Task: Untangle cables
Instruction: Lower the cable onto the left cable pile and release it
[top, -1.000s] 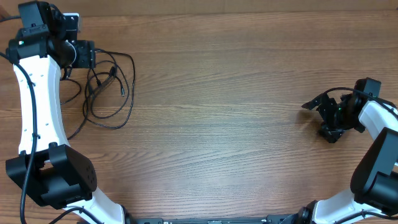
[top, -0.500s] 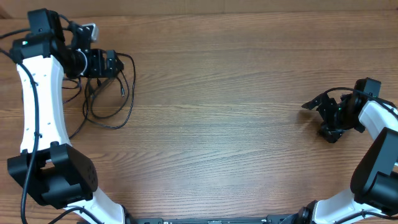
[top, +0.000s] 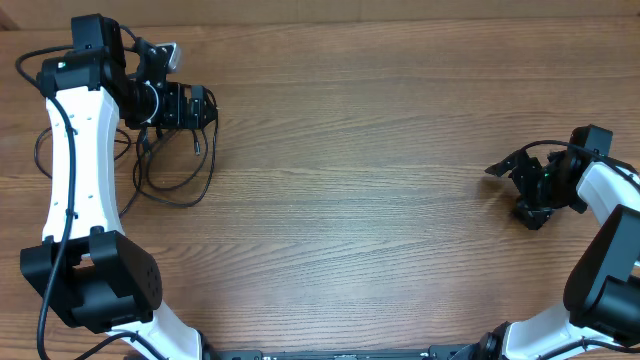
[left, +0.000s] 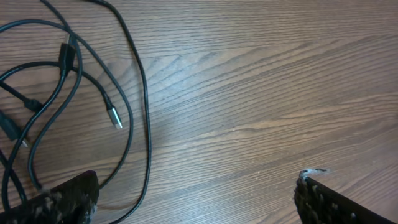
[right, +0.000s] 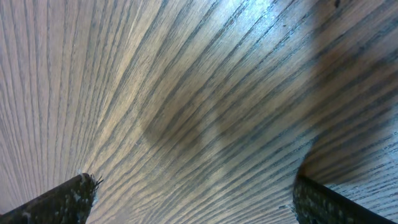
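The cables (top: 178, 165) are thin black cords looped together on the wooden table at the far left. In the left wrist view the cables (left: 74, 99) fill the left side, with small plug ends among the loops. My left gripper (top: 200, 105) is open and empty above the right upper part of the bundle; in its own view (left: 196, 196) one cord runs past the left finger. My right gripper (top: 505, 168) is open and empty at the far right; its own view (right: 193, 199) shows only bare wood.
The wooden table (top: 360, 180) stretches between the two arms. The table's far edge (top: 400, 20) runs along the top of the overhead view. The left arm (top: 75, 170) stands over the left part of the bundle.
My left gripper has moved to the right, from the bundle's upper left to over its upper right loop. The cables lie as before. The right arm has not moved.
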